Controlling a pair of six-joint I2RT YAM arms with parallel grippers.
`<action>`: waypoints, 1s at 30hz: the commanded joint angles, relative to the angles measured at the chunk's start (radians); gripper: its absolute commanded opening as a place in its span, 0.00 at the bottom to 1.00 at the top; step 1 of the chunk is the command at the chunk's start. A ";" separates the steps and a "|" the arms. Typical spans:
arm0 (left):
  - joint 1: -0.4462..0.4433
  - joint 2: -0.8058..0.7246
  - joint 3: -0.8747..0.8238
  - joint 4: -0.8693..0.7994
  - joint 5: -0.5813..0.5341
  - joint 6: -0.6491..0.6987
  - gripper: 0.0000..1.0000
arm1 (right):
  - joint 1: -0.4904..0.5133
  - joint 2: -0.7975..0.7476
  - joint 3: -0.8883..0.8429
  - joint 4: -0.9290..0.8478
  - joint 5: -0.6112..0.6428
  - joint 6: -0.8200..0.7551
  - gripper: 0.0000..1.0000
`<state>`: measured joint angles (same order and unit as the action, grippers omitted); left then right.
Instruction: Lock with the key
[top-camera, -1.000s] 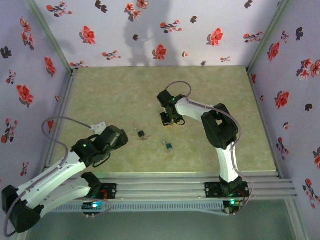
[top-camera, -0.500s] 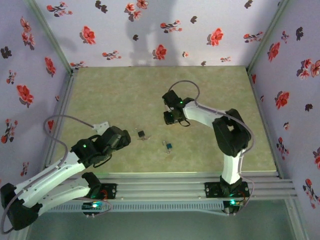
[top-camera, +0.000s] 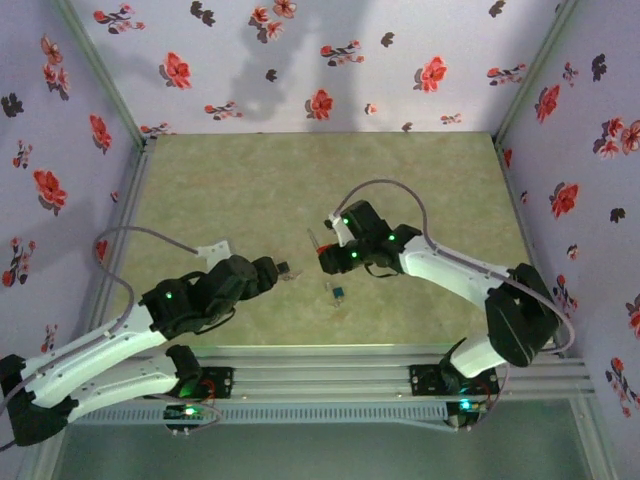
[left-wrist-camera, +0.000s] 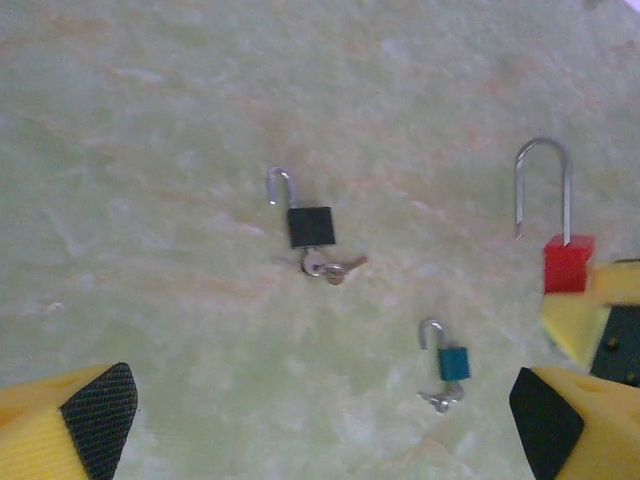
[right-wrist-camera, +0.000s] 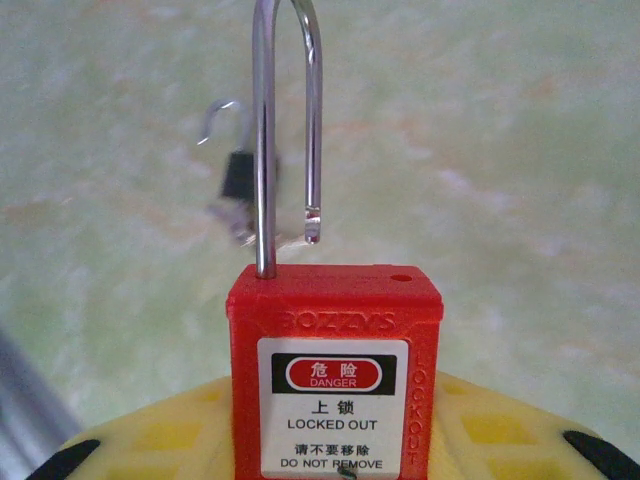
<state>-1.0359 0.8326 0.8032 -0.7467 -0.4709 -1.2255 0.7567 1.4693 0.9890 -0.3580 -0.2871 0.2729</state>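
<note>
Red padlock (right-wrist-camera: 335, 385) is standing upright in the right claw (top-camera: 330, 256), which is closing narrowly on its body between yellow pads (right-wrist-camera: 160, 435) above the middle of the counter (top-camera: 240, 190). The counter is showing a pale green, marbled, matte surface. Lavender walls (top-camera: 300, 60) printed with red and dark flowers are enclosing it on the left, far and right sides. Ribbed aluminium rails (top-camera: 330, 365) are running along the near edge.

The left claw (left-wrist-camera: 320, 415) is hanging wide open, nothing between its black-tipped yellow fingers, left of the right claw. A small black padlock (left-wrist-camera: 311, 226) is lying flat on the counter just to the right of the left claw in the top view, with a bunch of keys (left-wrist-camera: 330, 267) touching its base. A smaller blue padlock (left-wrist-camera: 454, 362) is lying nearer and further right, a key (left-wrist-camera: 440, 402) at its base.

The red padlock's body is looking like a smooth plastic block carrying a white label reading DANGER and LOCKED OUT. Its long, polished steel shackle (right-wrist-camera: 285, 120) is standing open, the free leg ending above the body and clear of the hole. The two smaller padlocks are also showing open, hook-shaped metal shackles.
</note>
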 joint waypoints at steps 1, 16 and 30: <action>-0.025 0.001 0.021 0.058 -0.022 -0.079 1.00 | 0.025 -0.081 -0.048 0.097 -0.156 0.023 0.00; -0.041 0.164 0.067 0.188 -0.028 -0.168 0.94 | 0.083 -0.164 -0.183 0.192 -0.247 0.020 0.00; -0.042 0.259 0.102 0.229 -0.024 -0.186 0.88 | 0.114 -0.168 -0.198 0.215 -0.264 -0.004 0.00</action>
<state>-1.0691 1.0779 0.8764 -0.5312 -0.4713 -1.3872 0.8616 1.3167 0.7971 -0.1799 -0.5282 0.2943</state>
